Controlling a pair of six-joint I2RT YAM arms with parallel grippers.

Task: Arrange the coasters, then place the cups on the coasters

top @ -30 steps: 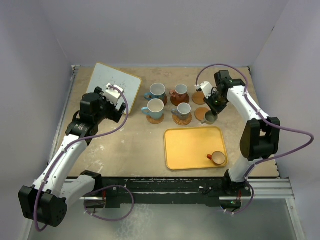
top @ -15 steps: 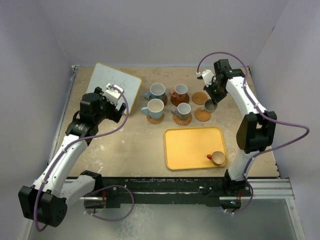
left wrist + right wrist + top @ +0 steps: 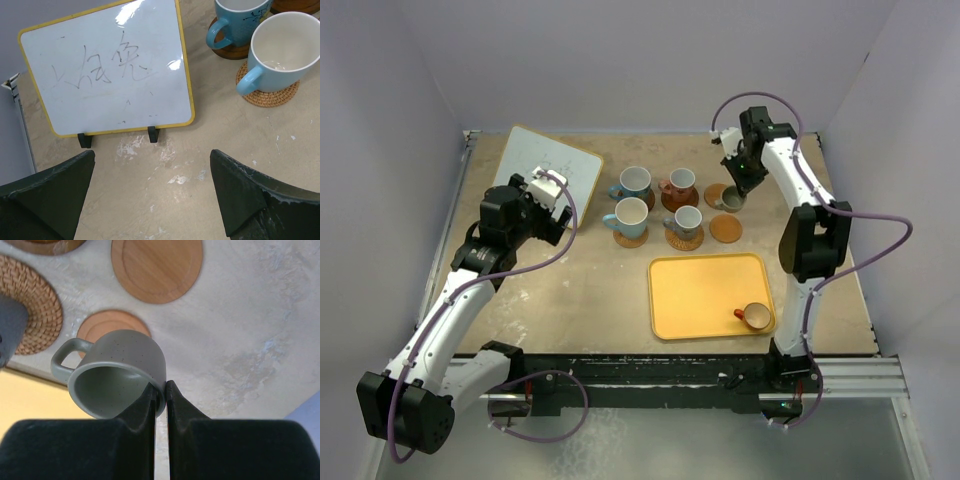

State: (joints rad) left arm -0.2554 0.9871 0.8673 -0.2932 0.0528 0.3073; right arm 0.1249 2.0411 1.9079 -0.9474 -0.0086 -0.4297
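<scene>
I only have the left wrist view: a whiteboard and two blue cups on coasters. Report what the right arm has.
Observer: The right gripper has its jaws shut on the rim of a grey cup, one inside, one outside.
Operator: Give me its position.
Observer: In the top view it is at the far bare coaster, right of the cup rows. It has not touched down yet.
Operator: List what remains.
Observer: An orange-brown cup sits in the yellow tray, not on a coaster.
</scene>
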